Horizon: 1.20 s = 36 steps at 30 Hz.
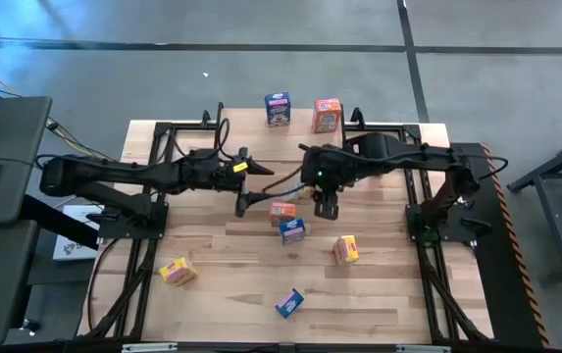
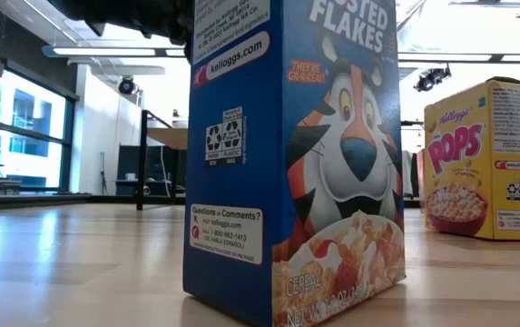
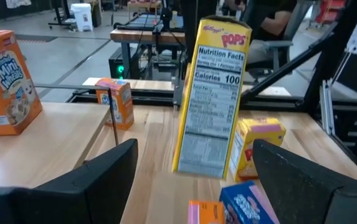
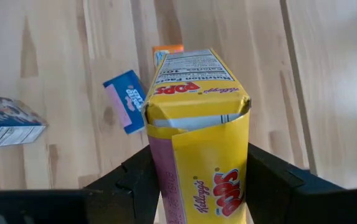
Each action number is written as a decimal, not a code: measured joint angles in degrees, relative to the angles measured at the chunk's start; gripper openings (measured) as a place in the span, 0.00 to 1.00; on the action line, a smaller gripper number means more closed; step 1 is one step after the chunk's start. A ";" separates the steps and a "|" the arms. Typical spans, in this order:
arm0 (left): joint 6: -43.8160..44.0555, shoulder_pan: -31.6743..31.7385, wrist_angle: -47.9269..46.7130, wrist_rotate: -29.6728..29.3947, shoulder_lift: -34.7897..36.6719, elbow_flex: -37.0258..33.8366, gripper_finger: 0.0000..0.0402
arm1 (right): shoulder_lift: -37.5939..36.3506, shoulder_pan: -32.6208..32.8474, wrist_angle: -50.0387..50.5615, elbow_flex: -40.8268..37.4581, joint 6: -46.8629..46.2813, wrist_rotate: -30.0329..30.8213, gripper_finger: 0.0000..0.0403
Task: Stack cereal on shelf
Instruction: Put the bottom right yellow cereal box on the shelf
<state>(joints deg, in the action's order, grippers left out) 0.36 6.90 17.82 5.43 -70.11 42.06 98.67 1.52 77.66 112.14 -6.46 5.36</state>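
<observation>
My right gripper (image 1: 326, 204) (image 4: 197, 163) hangs over the table's middle, shut on a yellow Pops box (image 4: 197, 112) (image 3: 212, 99). My left gripper (image 1: 244, 201) (image 3: 195, 146) is open just to the left of that box, pointing at it and touching nothing. An orange Mini-Wheats box (image 3: 4, 84) stands on its base on the shelf's light plank (image 3: 60, 127), beside a thin black leg (image 3: 113, 118). At the table's far edge a blue box (image 1: 278, 108) and an orange box (image 1: 327, 115) stand upright. My right gripper pinches the yellow Pops box at its upper end (image 4: 197, 134), one finger (image 4: 134, 180) on each broad face. The fingers come from above, pointing down. The box stands nearly upright below them, slightly tilted. Its lower end (image 3: 200, 171) hangs clear of the table.
Loose boxes lie on the table near the grippers: orange (image 1: 282, 210), blue (image 1: 292, 231), yellow (image 1: 346, 249) (image 2: 482, 159), another yellow (image 1: 177, 271) to the left, and a blue Frosted Flakes box (image 1: 288, 302) (image 2: 291, 163) by the near edge. Another orange box (image 3: 114, 102) stands farther off.
</observation>
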 joint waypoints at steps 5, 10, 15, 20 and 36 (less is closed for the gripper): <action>1.00 0.00 0.52 -0.02 -2.73 2.27 0.77 | 0.00 -1.05 -1.25 0.00 3.38 -0.08 0.46; 0.14 0.00 -3.91 -0.02 -5.81 7.27 0.77 | 0.00 -1.55 -2.15 0.00 5.33 -0.28 0.46; -2.44 -0.02 -4.48 -0.04 -7.43 10.27 0.77 | 0.01 -1.55 -2.13 0.00 5.45 0.20 0.46; -2.49 -0.04 -4.88 -0.07 -7.94 11.37 0.77 | 0.02 -1.55 -2.19 0.00 5.68 0.21 0.46; -3.61 -0.09 -7.32 -0.10 -7.93 11.43 0.77 | 0.02 -1.55 -8.49 0.00 5.45 0.21 0.46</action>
<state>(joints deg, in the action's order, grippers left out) -3.24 6.81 10.50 5.33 -78.04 53.49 98.70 -0.03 69.16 112.14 -1.02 5.56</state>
